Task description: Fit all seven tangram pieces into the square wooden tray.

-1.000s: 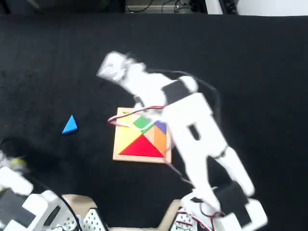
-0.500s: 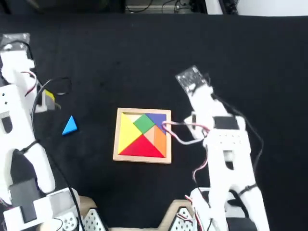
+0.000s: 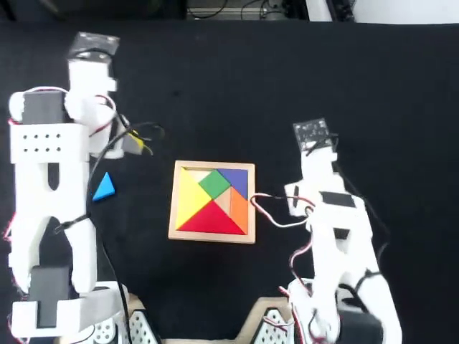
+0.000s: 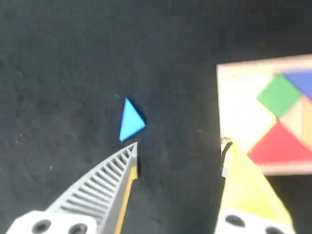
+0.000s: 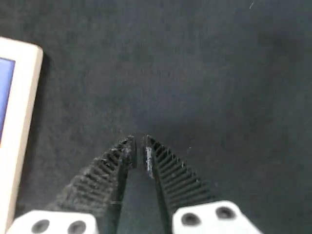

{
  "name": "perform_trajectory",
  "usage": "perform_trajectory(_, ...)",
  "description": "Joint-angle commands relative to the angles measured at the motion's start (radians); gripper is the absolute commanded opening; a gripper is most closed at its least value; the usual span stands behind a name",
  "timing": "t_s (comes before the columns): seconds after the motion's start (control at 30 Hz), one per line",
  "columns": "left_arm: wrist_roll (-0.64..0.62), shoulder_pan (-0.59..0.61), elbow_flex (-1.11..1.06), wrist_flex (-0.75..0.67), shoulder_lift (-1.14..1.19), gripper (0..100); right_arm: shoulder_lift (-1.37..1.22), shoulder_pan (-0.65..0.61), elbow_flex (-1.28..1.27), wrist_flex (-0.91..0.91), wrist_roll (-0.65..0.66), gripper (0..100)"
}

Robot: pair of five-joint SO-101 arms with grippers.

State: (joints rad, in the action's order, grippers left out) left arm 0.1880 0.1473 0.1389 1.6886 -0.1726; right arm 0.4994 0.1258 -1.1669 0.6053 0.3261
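Blue triangle (image 4: 130,121) just beyond 1 fingertip of the wide-open, empty left gripper (image 4: 180,146); right gripper (image 5: 138,141) all but closed, empty, farther off.

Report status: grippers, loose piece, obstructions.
Left gripper open, near blue triangle. Right gripper shut, empty, beside tray. Triangle outside tray, on cloth. Nothing between them.

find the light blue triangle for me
In the high view the light blue triangle lies on the black table left of the wooden tray, just beside the left arm.
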Motion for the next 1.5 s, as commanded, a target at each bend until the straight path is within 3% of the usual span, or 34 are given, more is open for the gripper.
perform_trajectory(0.0, 0.0, 0.091, -0.03, -0.048, -0.005, 29, -0.107, 0.012, 0.125, -0.014, -0.005, 4.3)
perform_trajectory(0.1, 0.046, 0.108, -0.2, -0.123, -0.015, 29, -0.214, 0.012, 0.205, 0.011, -0.005, 4.3)
perform_trajectory(0.3, 0.052, 0.133, -0.572, -0.443, -0.072, 26, -0.346, 0.012, 0.335, 0.114, -0.003, 4.3)
perform_trajectory(0.43, 0.055, 0.145, -0.699, -0.494, -0.167, 27, -0.358, 0.011, 0.346, 0.12, -0.003, 4.3)
perform_trajectory(0.5, 0.11, 0.189, -0.723, -0.499, -0.195, 28, -0.358, 0.009, 0.346, 0.12, -0.003, 4.3)
perform_trajectory(0.7, 0.414, 0.305, -0.865, -0.698, -0.161, 28, -0.358, 0.008, 0.346, 0.12, -0.003, 4.3)
perform_trajectory(0.93, 0.278, 0.28, -0.814, -0.74, -0.052, 28, -0.36, 0.008, 0.344, 0.12, -0.003, 4.3)
perform_trajectory(1.13, 0.27, 0.191, -0.782, -0.755, 0.035, 28, -0.36, 0.008, 0.344, 0.12, -0.003, 4.3)
perform_trajectory(1.47, 0.255, 0.194, -0.631, -0.778, 0.229, 28, -0.36, 0.008, 0.344, 0.12, -0.003, 4.3)
